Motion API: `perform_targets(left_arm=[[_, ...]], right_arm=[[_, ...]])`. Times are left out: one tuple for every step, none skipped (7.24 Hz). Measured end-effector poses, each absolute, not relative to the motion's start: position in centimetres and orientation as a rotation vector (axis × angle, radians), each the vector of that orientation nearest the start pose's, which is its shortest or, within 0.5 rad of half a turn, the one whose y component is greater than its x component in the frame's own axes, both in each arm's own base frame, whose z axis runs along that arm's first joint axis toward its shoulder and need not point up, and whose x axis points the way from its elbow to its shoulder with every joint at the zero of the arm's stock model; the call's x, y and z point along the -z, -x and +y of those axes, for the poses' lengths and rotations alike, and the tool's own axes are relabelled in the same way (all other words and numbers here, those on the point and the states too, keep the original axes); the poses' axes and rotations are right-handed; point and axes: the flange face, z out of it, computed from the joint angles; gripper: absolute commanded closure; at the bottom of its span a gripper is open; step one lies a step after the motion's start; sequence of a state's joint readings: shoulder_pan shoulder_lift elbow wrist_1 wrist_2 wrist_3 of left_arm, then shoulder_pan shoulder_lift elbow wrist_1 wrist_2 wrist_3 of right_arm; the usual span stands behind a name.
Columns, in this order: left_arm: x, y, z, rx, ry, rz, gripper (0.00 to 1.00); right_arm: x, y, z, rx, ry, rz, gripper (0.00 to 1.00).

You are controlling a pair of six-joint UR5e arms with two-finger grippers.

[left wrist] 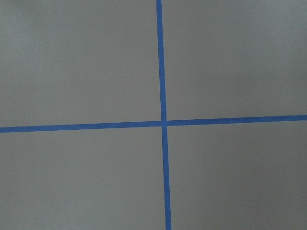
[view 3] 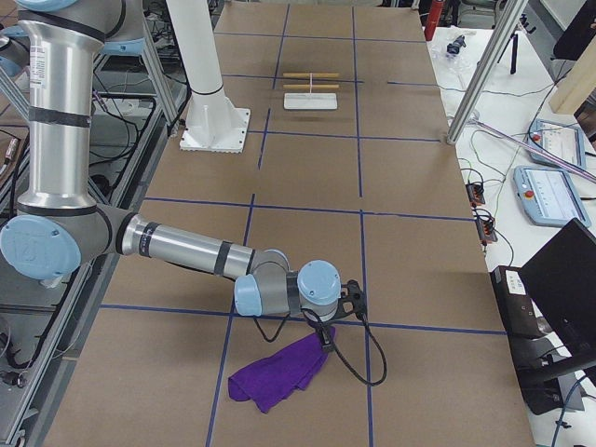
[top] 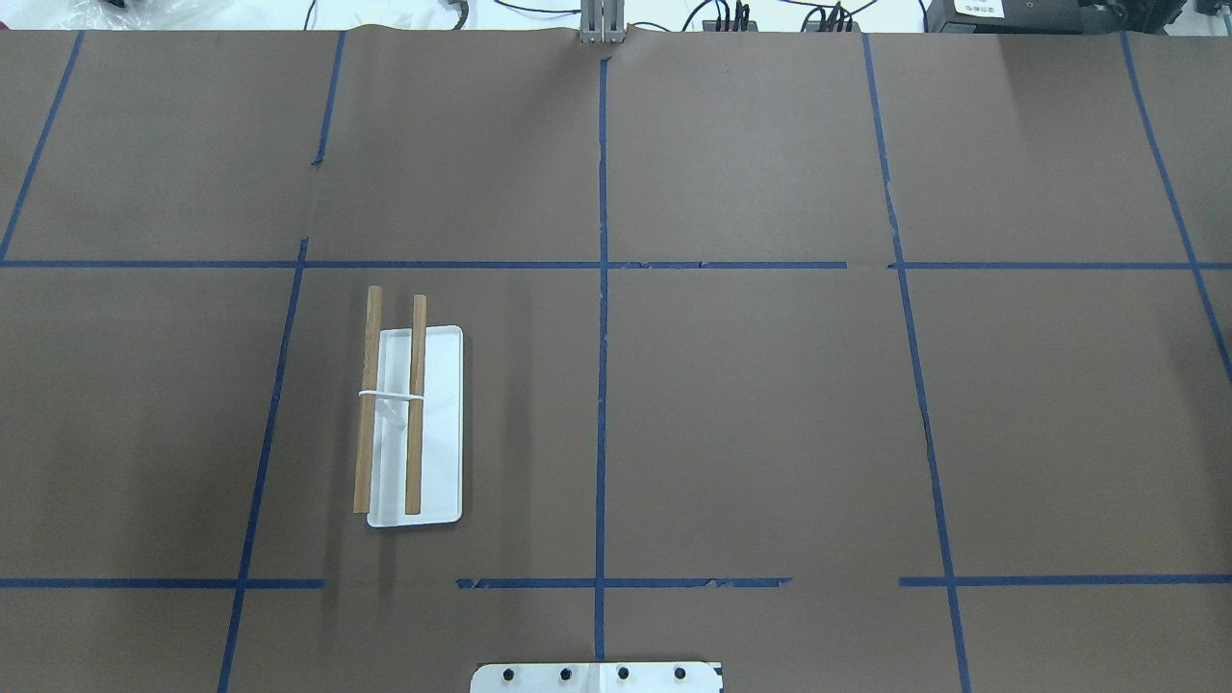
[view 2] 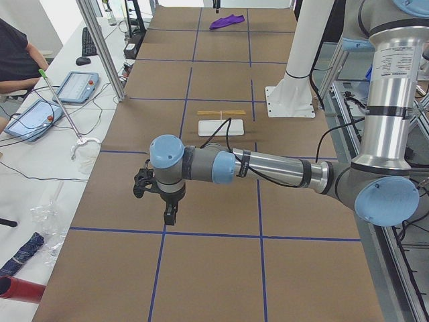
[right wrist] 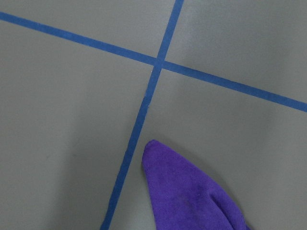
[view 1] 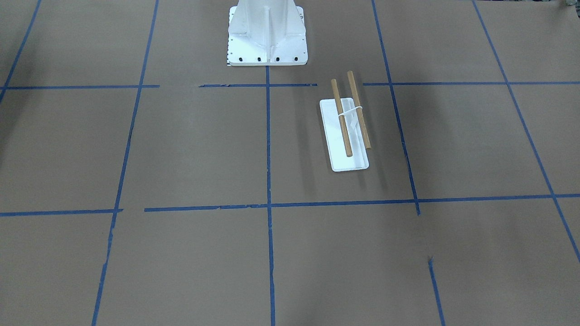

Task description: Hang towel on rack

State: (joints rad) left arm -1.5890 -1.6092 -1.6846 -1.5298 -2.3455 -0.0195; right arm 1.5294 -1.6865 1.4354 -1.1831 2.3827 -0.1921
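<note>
Standing beside pedestal (view 1: pixel 267 31), rack (view 1: pixel 342 122) far from towel (view 3: pixel 279 377); left hand (view 2: pixel 170 216), right hand (view 3: pixel 326 338) grips unclear.

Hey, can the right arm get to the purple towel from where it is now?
Probably yes. The right tool hangs just above one end of the towel, which lies on the table with nothing between them. Whether the tool is open cannot be told.

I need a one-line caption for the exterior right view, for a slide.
Right arm low over the edge of the purple towel in the foreground; the rack stands far behind, bare.
</note>
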Motion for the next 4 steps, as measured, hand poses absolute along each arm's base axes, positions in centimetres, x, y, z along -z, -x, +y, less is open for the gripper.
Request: perform_targets(left_arm=[[-58.7,7.3,-51.0,-0.008,-0.106,0.774,0.0],[-58.6,7.3,-51.0,-0.01,-0.108,0.774,0.0],[-58.5,7.2,-51.0,-0.011,-0.11,0.774,0.0],[-58.5,7.2,-51.0,-0.012,-0.111,0.774,0.0]], right_arm=[[-75.0,-4.0,-43.8,0.309,-0.185,-0.801,0.0],[-76.8,-3.9,-43.4,0.336,-0.17,-0.8,0.0],[-78.3,-4.0,-42.9,0.355,-0.154,-0.792,0.0],[-79.5,-4.0,-42.5,0.366,-0.137,-0.775,0.0]])
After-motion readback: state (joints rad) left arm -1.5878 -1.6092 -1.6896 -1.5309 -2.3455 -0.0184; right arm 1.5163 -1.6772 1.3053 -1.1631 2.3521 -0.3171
